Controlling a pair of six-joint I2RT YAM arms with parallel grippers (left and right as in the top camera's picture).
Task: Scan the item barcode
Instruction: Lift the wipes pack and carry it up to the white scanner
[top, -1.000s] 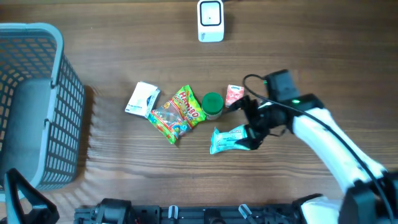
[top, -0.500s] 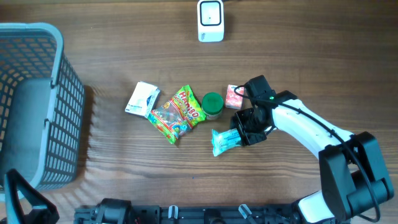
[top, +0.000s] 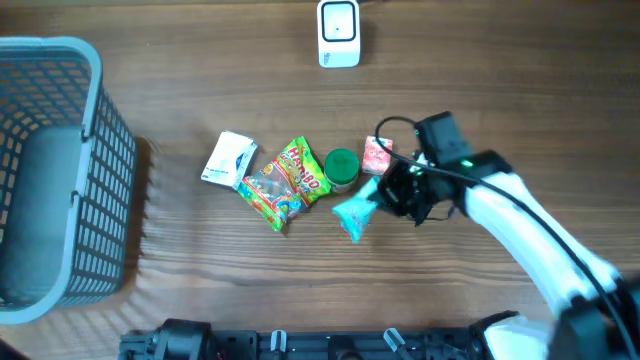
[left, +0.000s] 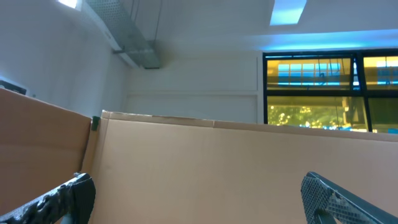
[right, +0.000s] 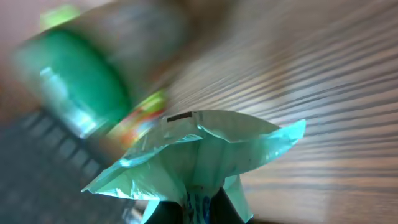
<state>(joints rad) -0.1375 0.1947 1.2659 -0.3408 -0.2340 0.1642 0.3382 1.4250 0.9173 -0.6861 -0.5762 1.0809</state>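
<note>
The green jar (right: 69, 79) is blurred, and the teal packet (right: 214, 152) is cut off below.

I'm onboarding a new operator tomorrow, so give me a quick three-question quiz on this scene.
1. True or false: the right gripper is shut on the teal packet.
2. In the overhead view, where does the white scanner sit relative to the green jar? A) above B) left C) below
3. Fill in: the jaws of the left gripper stand ___.
Key: 1 true; 2 A; 3 open.
</note>
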